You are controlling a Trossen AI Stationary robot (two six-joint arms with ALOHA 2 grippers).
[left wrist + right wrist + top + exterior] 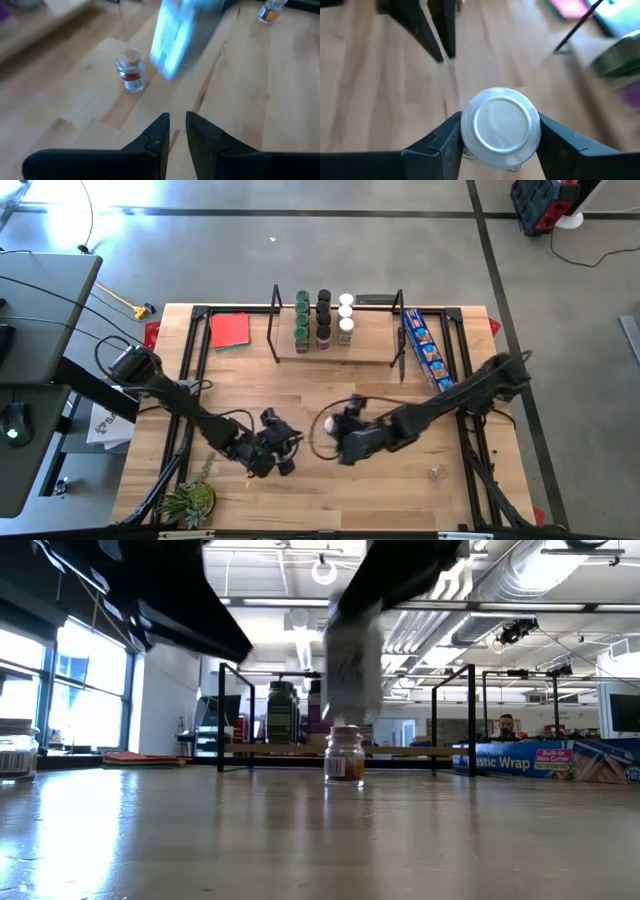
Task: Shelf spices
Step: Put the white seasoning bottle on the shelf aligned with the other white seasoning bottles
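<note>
A jar with a white lid (pixel 500 126) sits right under the right wrist camera, between the two fingers of the right claw (pixel 497 137). The fingers are on both sides of the jar and look to touch it. I think the claw is gripping it. In the low view the jar is clear of the worktop (pixel 400 500), so it is lifted.

The left claw (pixel 272 452) is just beside it, near the front middle of the worktop. Its fingers are close together with only a thin gap, and they hold nothing.

The shelf (pixel 370 345) is at the back of the worktop. Three rows of jars (pixel 323 320) already stand on it, with green, black and white lids. One more small jar (pixel 437 473) stands alone near the front right.

The step in hand looks like picking up the white-lid jar. Next, the right claw must carry the jar back to the shelf and set it down beside the others without knocking them.
</note>
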